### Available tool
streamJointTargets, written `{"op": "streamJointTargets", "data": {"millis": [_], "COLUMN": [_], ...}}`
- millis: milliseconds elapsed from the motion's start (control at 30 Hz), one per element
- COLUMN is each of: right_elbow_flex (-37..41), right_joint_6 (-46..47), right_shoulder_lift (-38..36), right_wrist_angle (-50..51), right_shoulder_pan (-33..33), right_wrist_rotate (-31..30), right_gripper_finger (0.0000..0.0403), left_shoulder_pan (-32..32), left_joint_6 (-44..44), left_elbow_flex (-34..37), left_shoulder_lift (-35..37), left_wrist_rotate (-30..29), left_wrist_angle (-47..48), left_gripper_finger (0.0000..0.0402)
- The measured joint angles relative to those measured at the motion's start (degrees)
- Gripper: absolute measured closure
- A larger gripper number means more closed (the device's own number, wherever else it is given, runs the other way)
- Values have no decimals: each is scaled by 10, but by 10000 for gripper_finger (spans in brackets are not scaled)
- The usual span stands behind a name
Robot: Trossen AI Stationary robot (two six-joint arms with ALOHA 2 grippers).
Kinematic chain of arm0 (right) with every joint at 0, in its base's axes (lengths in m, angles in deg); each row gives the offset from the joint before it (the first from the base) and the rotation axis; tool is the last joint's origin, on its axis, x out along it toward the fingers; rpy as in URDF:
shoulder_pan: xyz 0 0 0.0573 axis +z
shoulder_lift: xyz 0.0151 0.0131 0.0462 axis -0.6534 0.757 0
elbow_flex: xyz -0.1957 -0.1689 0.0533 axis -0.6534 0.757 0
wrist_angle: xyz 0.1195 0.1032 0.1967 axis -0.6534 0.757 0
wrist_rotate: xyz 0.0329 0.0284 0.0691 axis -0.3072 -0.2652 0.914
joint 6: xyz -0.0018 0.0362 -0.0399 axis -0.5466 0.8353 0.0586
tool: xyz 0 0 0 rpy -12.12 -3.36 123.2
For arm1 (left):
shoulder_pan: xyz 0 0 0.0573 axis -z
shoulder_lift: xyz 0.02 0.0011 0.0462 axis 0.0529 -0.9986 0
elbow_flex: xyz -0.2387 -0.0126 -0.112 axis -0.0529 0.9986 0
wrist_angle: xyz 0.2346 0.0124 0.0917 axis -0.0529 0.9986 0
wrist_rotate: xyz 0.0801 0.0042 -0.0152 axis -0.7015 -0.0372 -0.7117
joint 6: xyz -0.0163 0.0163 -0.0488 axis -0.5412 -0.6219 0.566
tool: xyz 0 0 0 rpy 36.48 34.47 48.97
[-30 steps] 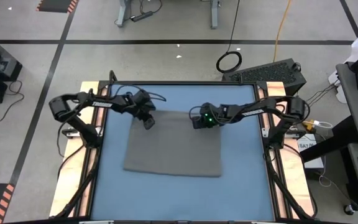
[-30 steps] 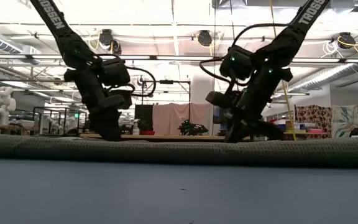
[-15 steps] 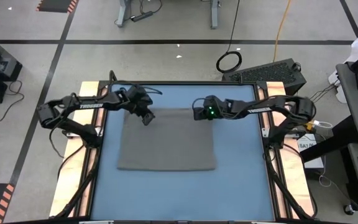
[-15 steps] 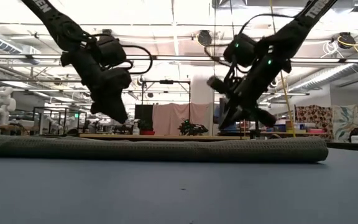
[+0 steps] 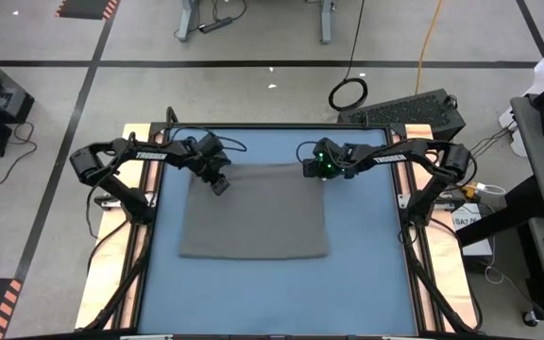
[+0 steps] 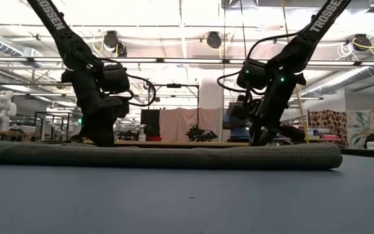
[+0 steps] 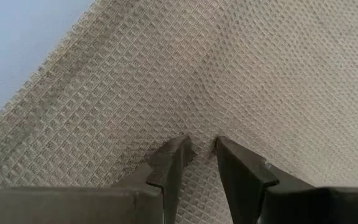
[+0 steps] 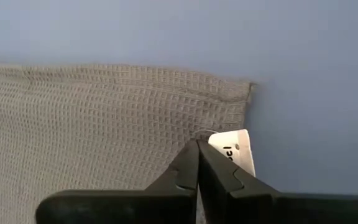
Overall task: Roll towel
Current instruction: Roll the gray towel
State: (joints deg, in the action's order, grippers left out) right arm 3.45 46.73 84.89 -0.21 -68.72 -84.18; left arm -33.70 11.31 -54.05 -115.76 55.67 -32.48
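The grey-brown towel (image 5: 253, 212) lies spread flat on the blue tabletop (image 5: 366, 236). In the low view its near edge (image 6: 161, 156) shows as a long band. My left gripper (image 5: 218, 186) stands on the towel just inside its far left corner, part open. My right gripper (image 5: 315, 173) is shut, with its tips down at the towel's far right corner (image 8: 241, 90), beside a small white tag (image 8: 232, 149). My left gripper rests its parted fingertips on the towel (image 7: 202, 127), a little in from the far left corner. The fingers slant down from the table's left. A crease runs away from the fingertips, and the rest of the towel lies flat. My right gripper rests its shut fingertips (image 8: 188, 155) on the towel next to the white tag, slanting down from the right. No cloth shows between the fingers, and the corner lies flat on the table.
Bare blue tabletop lies on the near side and to the right of the towel. Wooden frame rails (image 5: 140, 217) run along both sides of the table. A black case (image 5: 414, 109) sits on the floor beyond the far right corner.
The towel has slid toward the table's left edge and now lies squarer to the table. Both grippers rose off the towel's far edge and came back down. The right one has ended farther right, at the far right corner.
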Motion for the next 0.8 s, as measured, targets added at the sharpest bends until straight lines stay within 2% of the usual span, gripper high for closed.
{"op": "streamJointTargets", "data": {"millis": [100, 200, 267, 400, 467, 600, 800], "right_elbow_flex": [2, 3, 1, 2, 2, 2, 1], "right_joint_6": [-10, -15, 1, 27, 30, 16, -3], "right_shoulder_lift": [-6, -24, -27, -16, -8, 14, 41], "right_wrist_angle": [-19, -79, -140, -175, -162, -141, -135], "right_shoulder_pan": [-5, -4, 2, 15, 18, 17, 16], "right_wrist_rotate": [13, 18, 23, 11, 8, 10, 24], "right_gripper_finger": [403, 403, 403, 403, 403, 403, 403], "left_shoulder_pan": [-7, -9, -9, -3, -3, -6, -10], "left_joint_6": [7, 36, 46, 57, 76, 109, 110], "left_elbow_flex": [-11, -30, -46, -60, -61, -60, -38], "left_shoulder_lift": [9, 36, 63, 91, 96, 92, 89], "left_wrist_rotate": [12, 5, 5, 4, -26, -137, -189], "left_wrist_angle": [10, 33, 27, 28, 49, 145, 166], "left_gripper_finger": [291, 291, 291, 291, 291, 291, 291]}}
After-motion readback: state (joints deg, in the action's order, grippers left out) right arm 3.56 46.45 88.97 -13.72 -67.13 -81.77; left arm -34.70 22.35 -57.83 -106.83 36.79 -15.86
